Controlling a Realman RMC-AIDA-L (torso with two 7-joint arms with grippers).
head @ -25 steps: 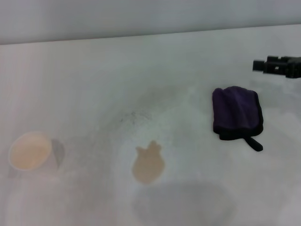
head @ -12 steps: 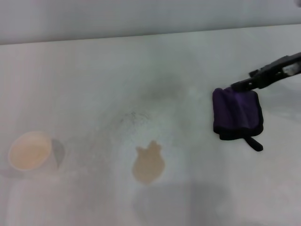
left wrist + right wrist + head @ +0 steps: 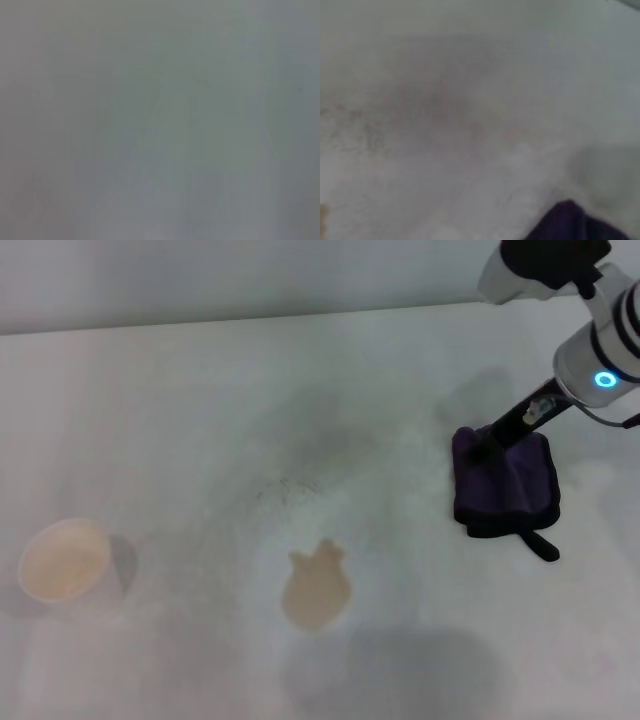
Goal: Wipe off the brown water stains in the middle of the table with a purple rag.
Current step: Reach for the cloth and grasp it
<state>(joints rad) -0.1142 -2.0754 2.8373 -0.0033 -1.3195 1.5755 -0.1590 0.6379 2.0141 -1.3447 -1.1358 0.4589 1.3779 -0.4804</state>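
A wide white table point(image 3: 180, 420) fills the head view, smooth, with faint grey smudging near its middle and a plain pale wall behind its far edge.

Change noted: a second ago only the tip of the right arm showed at the 3 o'clock edge, clear of the cloth. Half a second ago it had reached the cloth's far edge. The white forearm, with a lit blue ring, has now come in from the 1 o'clock corner, and the right gripper point(image 3: 487, 443) is down at the far-left corner of the rag. The rag, the stain and the cup lie where they did.

Claw state: the dark fingers touch the purple rag point(image 3: 505, 485), but how wide they stand cannot be told. The right wrist view shows only a corner of that cloth point(image 3: 575, 222) against the table.

The rag lies flat at 3 o'clock, black loop tab pointing toward 5 o'clock. The brown stain point(image 3: 316, 590) sits at 6 o'clock, well apart from the rag. A white paper cup point(image 3: 66, 562) stands at 8 o'clock.

The left gripper does not appear in any view.
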